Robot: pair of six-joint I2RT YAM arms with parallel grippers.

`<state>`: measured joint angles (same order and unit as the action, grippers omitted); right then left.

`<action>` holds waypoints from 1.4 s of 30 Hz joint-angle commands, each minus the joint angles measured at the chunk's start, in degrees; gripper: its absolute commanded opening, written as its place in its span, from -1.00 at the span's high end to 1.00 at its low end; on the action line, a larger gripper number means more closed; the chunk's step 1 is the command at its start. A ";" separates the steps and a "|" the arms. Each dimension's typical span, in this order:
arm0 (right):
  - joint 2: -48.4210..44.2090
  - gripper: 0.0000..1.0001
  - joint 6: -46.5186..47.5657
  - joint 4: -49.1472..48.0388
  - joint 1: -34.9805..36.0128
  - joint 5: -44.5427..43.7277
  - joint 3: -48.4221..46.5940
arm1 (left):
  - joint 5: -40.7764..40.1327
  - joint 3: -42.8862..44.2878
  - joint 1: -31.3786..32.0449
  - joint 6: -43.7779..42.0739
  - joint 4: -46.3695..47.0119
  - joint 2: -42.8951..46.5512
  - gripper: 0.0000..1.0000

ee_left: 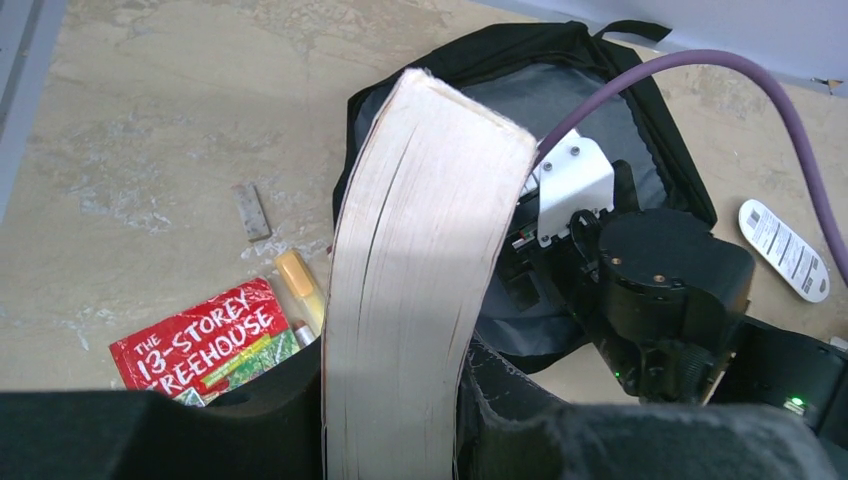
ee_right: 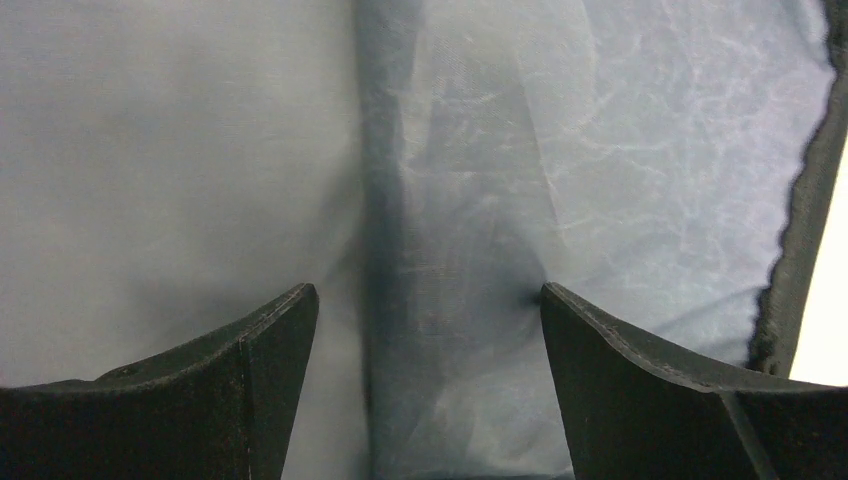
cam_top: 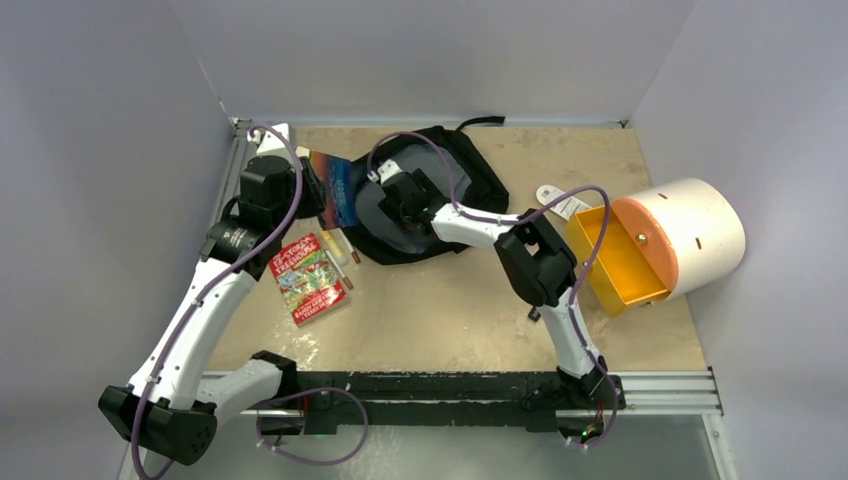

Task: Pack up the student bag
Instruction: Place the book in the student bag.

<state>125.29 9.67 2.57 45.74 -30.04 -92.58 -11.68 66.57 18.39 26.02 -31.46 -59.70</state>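
1. At the table's (cam_top: 450, 310) 12 o'clock side lies the student bag (cam_top: 475, 180), mouth open and grey lining (ee_right: 200, 150) showing.
2. The right gripper (cam_top: 398, 195) reaches inside the bag. Its jaws are spread wide, with only lining between them.
3. At the bag's 9 o'clock, the left gripper (ee_left: 390, 425) clamps a thick book (ee_left: 420, 270), page edge toward its wrist camera.
4. At the bag's 7 o'clock a red paperback (cam_top: 308, 278) lies flat, with a yellow marker (ee_left: 298, 285) just beside it.
5. At the bag's 3 o'clock, well apart, a cream-and-orange cylinder (cam_top: 690, 235) lies on its side.
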 commanded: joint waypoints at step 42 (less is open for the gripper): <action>-5.30 1.00 -16.51 19.05 -3.91 -1.03 -19.83 | 17.31 -7.59 -5.57 36.70 28.23 -8.22 1.00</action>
<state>124.46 -2.79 21.52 41.69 -31.70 -110.24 0.84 57.19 14.11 54.57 -18.90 -67.57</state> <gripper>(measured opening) 0.005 0.285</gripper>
